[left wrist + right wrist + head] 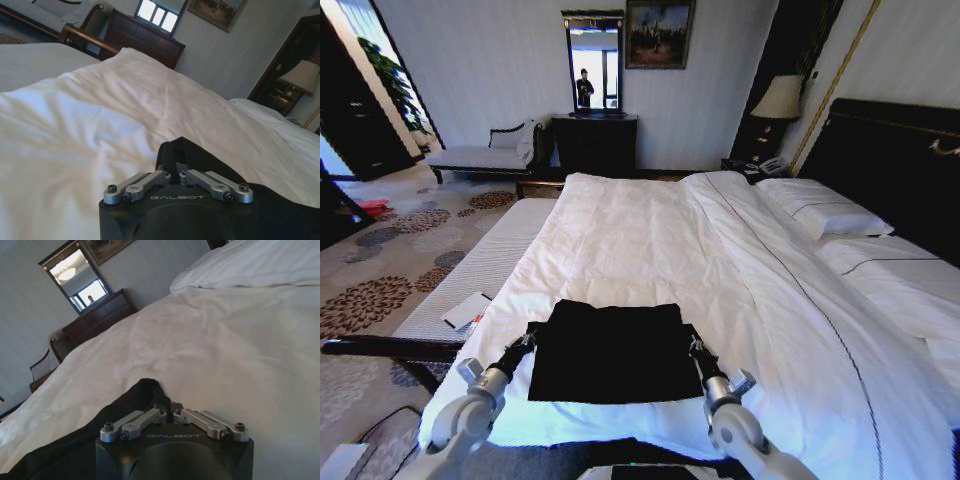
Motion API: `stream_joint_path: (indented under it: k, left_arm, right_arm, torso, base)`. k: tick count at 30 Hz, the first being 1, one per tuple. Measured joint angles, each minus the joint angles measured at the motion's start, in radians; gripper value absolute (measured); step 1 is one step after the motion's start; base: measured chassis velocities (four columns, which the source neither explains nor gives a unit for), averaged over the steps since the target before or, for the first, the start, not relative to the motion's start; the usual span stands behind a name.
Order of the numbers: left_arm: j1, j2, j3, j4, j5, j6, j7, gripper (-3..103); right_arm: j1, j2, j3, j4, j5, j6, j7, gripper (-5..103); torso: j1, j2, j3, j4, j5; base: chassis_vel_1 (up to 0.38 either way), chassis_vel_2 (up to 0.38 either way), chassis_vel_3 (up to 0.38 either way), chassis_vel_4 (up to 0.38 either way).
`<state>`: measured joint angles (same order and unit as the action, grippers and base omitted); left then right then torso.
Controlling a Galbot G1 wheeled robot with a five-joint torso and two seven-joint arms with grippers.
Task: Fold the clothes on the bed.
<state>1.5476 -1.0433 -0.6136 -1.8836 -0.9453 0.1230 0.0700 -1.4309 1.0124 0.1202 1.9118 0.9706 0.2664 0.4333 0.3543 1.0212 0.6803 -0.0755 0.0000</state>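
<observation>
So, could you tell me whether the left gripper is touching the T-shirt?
Touching. In the left wrist view the left gripper has its jaws closed on a raised fold of the T-shirt.

mirror point(594, 62): on the far wall at 12 o'clock, above the dresser
dresser point(594, 143): dark wood, against the wall below the mirror
painting point(659, 33): framed, just beside the mirror at its 3 o'clock
lamp point(778, 98): pale shade, at 1 o'clock, near the wall corner
chaise point(482, 155): pale cushion, at 10 o'clock, beside the dresser
carpet point(380, 250): flower pattern, at 9 o'clock
notebook point(466, 310): white, on the bench at 8 o'clock
bench point(490, 262): pale, striped, at 9 o'clock
</observation>
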Motion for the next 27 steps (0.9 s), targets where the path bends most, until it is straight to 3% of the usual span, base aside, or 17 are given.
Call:
stream_joint_path:
  k: [5, 9, 13, 14, 16, 19, 21, 22, 26, 27]
  left_arm:
    - [0.012, -0.011, 0.004, -0.016, 0.016, -0.013, 0.017, 2]
    - [0.043, -0.014, -0.029, -0.053, 0.027, -0.057, 0.078, 0]
    - [0.046, -0.021, -0.110, -0.109, -0.010, -0.082, 0.106, 16]
    - [0.037, -0.021, -0.134, -0.125, -0.032, -0.083, 0.104, 22]
    - [0.019, -0.017, -0.157, -0.139, -0.065, -0.076, 0.094, 28]
    - [-0.053, -0.001, -0.182, -0.145, -0.154, -0.039, 0.050, 38]
    - [-0.113, 0.010, -0.173, -0.115, -0.192, -0.007, 0.010, 49]
    - [-0.113, 0.010, -0.173, -0.115, -0.192, -0.007, 0.010, 49]
    - [-0.215, 0.017, -0.084, 0.014, -0.197, 0.051, -0.032, 66]
    - [-0.215, 0.017, -0.084, 0.014, -0.197, 0.051, -0.032, 66]
  right_arm:
    - [0.001, 0.006, -0.002, 0.004, -0.021, -0.003, 0.022, -2]
    - [-0.009, 0.003, 0.007, 0.045, -0.059, -0.013, 0.049, 13]
    - [-0.009, -0.002, 0.050, 0.135, -0.056, -0.018, 0.068, 29]
    - [-0.004, -0.003, 0.064, 0.158, -0.048, -0.020, 0.074, 29]
    - [0.009, -0.006, 0.085, 0.184, -0.033, -0.024, 0.086, 34]
    - [0.058, -0.011, 0.122, 0.197, 0.015, -0.033, 0.117, 51]
    - [0.102, -0.011, 0.133, 0.170, 0.041, -0.038, 0.138, 56]
    - [0.102, -0.011, 0.133, 0.170, 0.041, -0.038, 0.138, 56]
    - [0.182, 0.002, 0.120, 0.084, 0.060, -0.043, 0.152, 78]
    - [0.182, 0.002, 0.120, 0.084, 0.060, -0.043, 0.152, 78]
  torso:
    - [0.000, 0.000, 0.000, 0.0001, 0.0000]
    - [0.000, 0.000, 0.000, -0.0001, -0.0001]
    - [0.000, 0.000, 0.000, 0.0001, 0.0000]
    - [0.000, 0.000, 0.000, 0.0002, 0.0000]
    - [0.000, 0.000, 0.000, 0.0001, 0.0000]
    - [0.000, 0.000, 0.000, -0.0001, 0.0001]
    - [0.000, 0.000, 0.000, -0.0001, 0.0002]
    - [0.000, 0.000, 0.000, -0.0001, 0.0002]
    - [0.000, 0.000, 0.000, -0.0002, 0.0000]
    - [0.000, 0.000, 0.000, -0.0002, 0.0000]
  base:
    - [0.000, 0.000, 0.000, 0.000]
    - [0.000, 0.000, 0.000, 0.000]
    - [0.000, 0.000, 0.000, 0.000]
    - [0.000, 0.000, 0.000, 0.000]
    - [0.000, 0.000, 0.000, 0.000]
    - [0.000, 0.000, 0.000, 0.000]
    - [0.000, 0.000, 0.000, 0.000]
    - [0.000, 0.000, 0.000, 0.000]
    - [0.000, 0.000, 0.000, 0.000]
    - [0.000, 0.000, 0.000, 0.000]
